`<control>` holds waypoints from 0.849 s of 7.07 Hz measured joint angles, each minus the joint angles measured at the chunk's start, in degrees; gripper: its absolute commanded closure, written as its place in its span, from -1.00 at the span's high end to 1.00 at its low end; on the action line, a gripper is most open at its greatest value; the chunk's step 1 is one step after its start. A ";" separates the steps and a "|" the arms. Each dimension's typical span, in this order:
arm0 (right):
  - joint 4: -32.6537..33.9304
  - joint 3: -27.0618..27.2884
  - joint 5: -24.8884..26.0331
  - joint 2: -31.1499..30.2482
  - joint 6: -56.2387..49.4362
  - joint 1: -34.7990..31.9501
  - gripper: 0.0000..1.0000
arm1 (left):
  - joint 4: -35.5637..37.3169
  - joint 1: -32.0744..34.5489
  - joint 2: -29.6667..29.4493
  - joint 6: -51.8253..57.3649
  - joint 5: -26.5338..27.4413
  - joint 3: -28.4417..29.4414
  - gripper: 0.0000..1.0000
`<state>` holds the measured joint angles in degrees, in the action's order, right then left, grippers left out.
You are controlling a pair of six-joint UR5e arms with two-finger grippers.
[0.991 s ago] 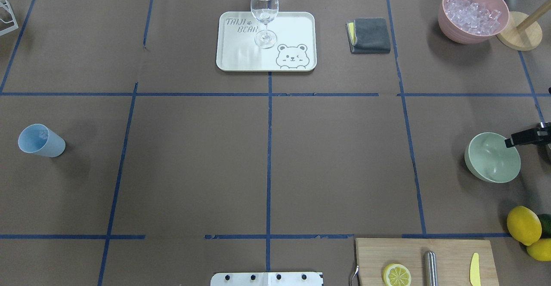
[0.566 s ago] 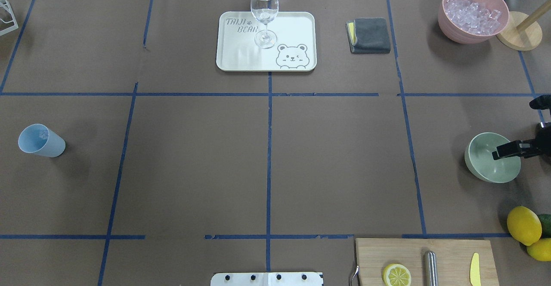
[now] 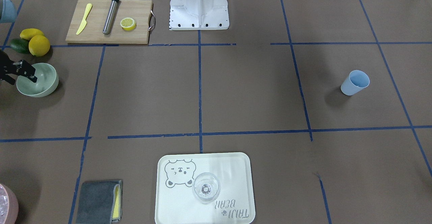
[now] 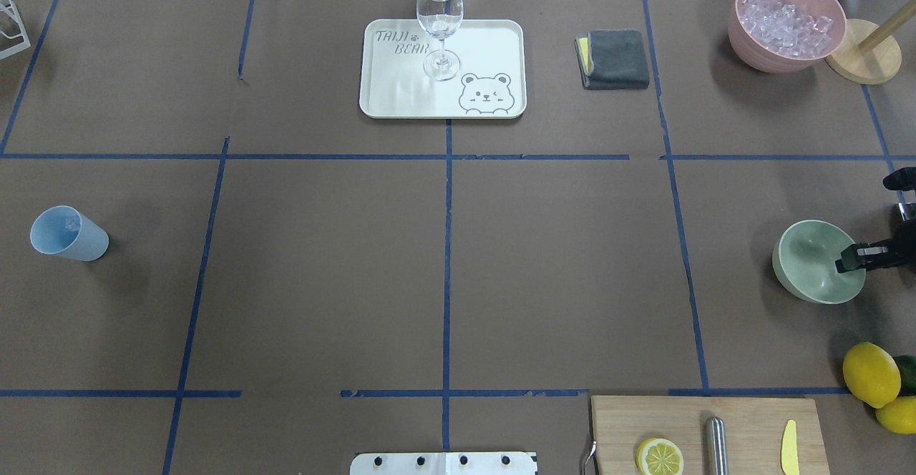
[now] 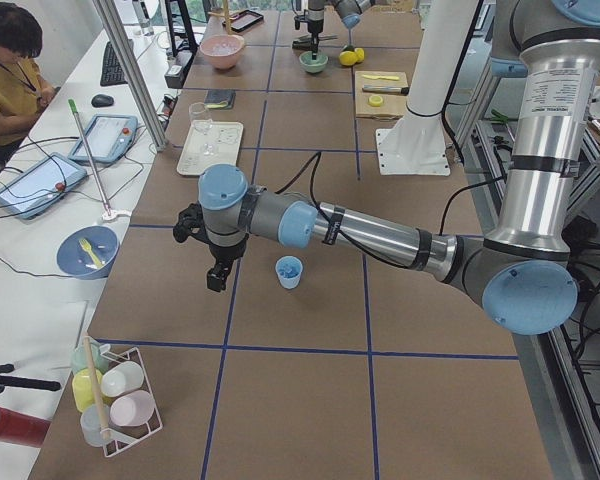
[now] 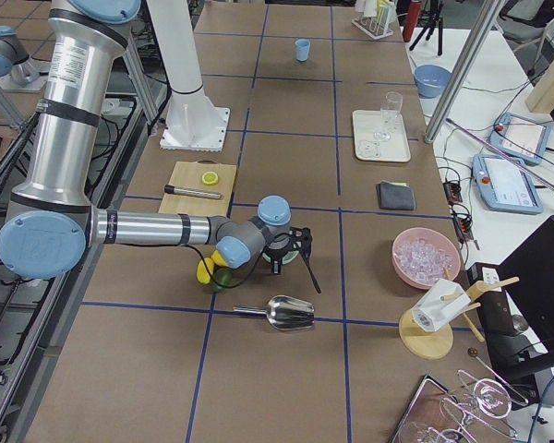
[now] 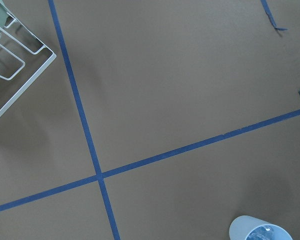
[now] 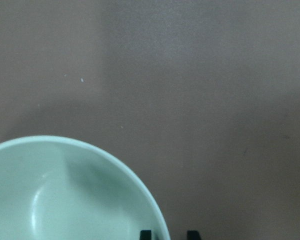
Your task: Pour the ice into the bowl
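Observation:
The sage-green bowl (image 4: 812,264) stands empty at the right of the table; it also shows in the front view (image 3: 42,82) and the right wrist view (image 8: 65,190). My right gripper (image 4: 867,255) is closing at the bowl's right rim, one finger inside and one outside (image 8: 168,234) (image 3: 23,77). A few ice cubes (image 7: 264,233) lie in the blue cup (image 4: 69,234) at the far left. My left gripper (image 5: 214,278) hangs beside the cup (image 5: 289,271); I cannot tell if it is open or shut.
A pink bowl of ice (image 4: 786,21) stands back right. A wine glass (image 4: 439,24) stands on a white tray (image 4: 494,46), a grey cloth (image 4: 614,59) beside it. Lemons (image 4: 870,373), a cutting board (image 4: 615,425), a metal scoop (image 6: 291,312) and a wire rack (image 7: 15,65) are nearby.
My right gripper has moved from the bowl's far-right edge across its right side and now sits at the right rim. Bowl and cup have not moved.

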<state>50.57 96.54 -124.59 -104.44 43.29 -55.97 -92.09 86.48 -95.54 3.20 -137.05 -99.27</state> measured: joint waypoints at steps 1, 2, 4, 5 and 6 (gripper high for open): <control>0.33 0.57 0.71 0.18 0.18 0.09 -1.00 | 0.04 0.01 -0.29 0.07 0.19 -0.21 1.00; 1.33 1.65 0.61 0.98 0.31 -0.31 -1.00 | 0.04 0.05 -0.67 0.21 0.32 -0.30 1.00; 12.75 10.06 -1.94 5.32 0.57 -2.93 -1.00 | -0.03 0.08 -1.47 0.29 0.86 -0.33 1.00; 20.28 13.61 -2.61 10.86 2.98 -3.30 -1.00 | -0.10 0.08 -1.54 0.21 1.13 -0.24 1.00; 24.88 15.14 -2.67 17.54 9.25 -1.38 -1.00 | -0.23 0.07 -1.56 0.17 1.24 -0.05 1.00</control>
<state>75.45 111.68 -127.25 -86.90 52.54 -57.35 -92.32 86.55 -97.10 3.37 -135.81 -99.32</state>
